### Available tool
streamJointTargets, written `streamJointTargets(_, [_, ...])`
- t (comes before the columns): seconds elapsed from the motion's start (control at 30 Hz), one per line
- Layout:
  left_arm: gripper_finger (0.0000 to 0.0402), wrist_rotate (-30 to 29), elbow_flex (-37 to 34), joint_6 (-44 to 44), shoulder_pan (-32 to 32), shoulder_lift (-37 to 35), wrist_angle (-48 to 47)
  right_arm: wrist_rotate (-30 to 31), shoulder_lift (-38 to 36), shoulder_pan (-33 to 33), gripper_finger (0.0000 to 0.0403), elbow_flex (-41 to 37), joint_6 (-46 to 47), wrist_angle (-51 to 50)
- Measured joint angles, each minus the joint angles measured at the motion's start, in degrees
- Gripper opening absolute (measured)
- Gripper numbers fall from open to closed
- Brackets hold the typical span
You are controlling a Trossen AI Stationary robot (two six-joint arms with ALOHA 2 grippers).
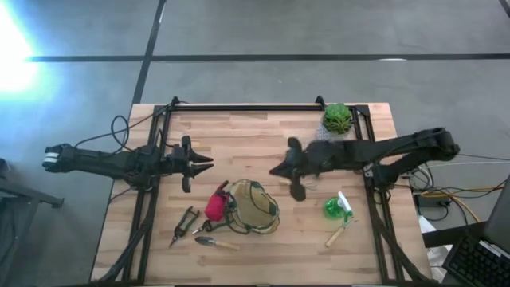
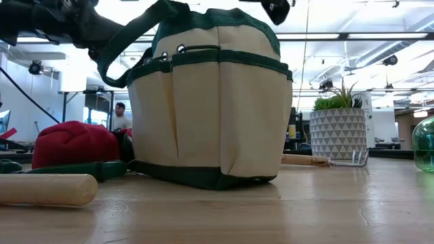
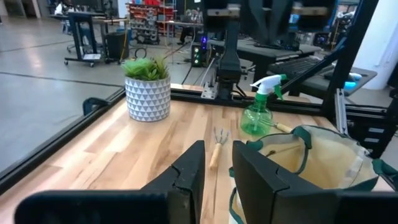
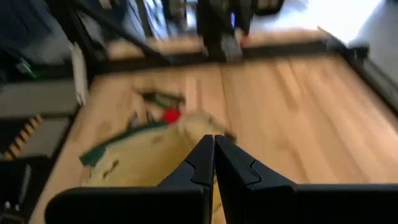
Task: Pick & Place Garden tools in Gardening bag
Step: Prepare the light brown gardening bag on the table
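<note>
My right gripper (image 1: 280, 169) hangs empty, fingers pressed together, near the round beige fabric gardening bag (image 1: 253, 207) standing mouth-up mid-table. My left gripper (image 1: 205, 163), slightly parted, waits beyond. Farther right, a wooden-handled fork (image 1: 338, 233) lies diagonally beside the green spray bottle (image 1: 335, 208).

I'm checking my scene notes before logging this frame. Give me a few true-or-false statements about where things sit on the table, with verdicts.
1. The bag stands upright, mouth open. True.
2. The spray bottle is inside the bag. False: it stands on the table, apart from the bag on the right arm's side.
3. The right gripper is shut and holds nothing. True.
4. The potted plant lies tipped over. False: it stands upright at a far corner.
5. The left gripper grips a trowel. False: it is open and empty.
</note>
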Motion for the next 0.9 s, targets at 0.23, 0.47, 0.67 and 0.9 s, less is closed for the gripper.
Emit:
streamJointTargets(0.23, [0.0083,2.56,0.0,-0.89,-0.04,0.0,0.0,7.62,8.61,8.42,0.0032,13.03,9.32,-14.61])
streamJointTargets(0.47, [0.0083,2.69,0.0,-0.59,-0.04,0.09,0.12,7.38,13.81,11.79,0.0087,19.22,13.79,-16.98])
streamJointTargets(0.67, [0.0083,2.68,0.0,0.55,-0.04,0.04,0.52,3.15,20.45,11.47,0.0116,19.98,11.95,-17.52])
streamJointTargets(0.9, [0.0083,2.65,0.0,1.8,-0.02,0.04,0.72,-0.57,24.01,11.24,0.0123,22.18,10.74,-18.96])
